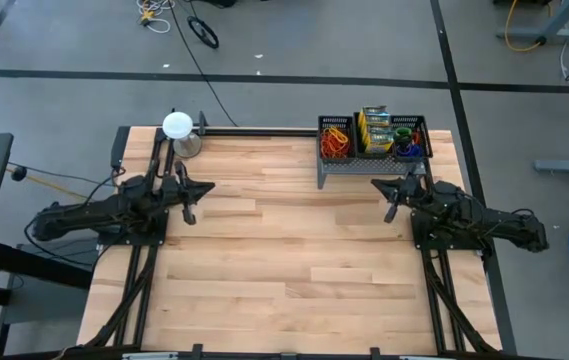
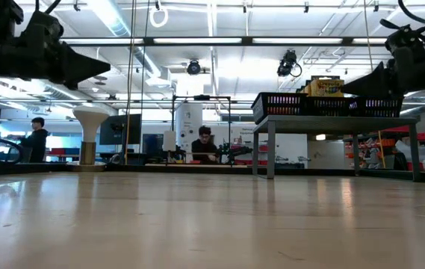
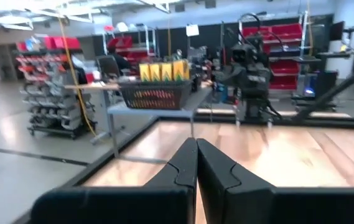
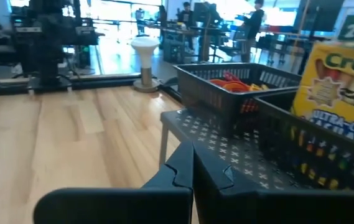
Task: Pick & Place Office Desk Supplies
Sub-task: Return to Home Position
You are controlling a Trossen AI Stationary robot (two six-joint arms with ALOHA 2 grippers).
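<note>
Crayon boxes (image 1: pixel 375 129) and rubber bands (image 1: pixel 335 140) sit in the black rack (image 1: pixel 321 128), upper right of the frame. Left arm (image 1: pixel 114 212), middle left, and right arm (image 1: pixel 474 222), below the rack, have jaws closed, empty.

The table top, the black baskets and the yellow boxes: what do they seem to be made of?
The table top looks like pale wood in joined strips, with a smooth sheen that reflects the lights. The black baskets look like moulded plastic, with rows of slots; contents show through the walls. The yellow boxes look like printed cardboard, with flat faces and sharp edges.
</note>
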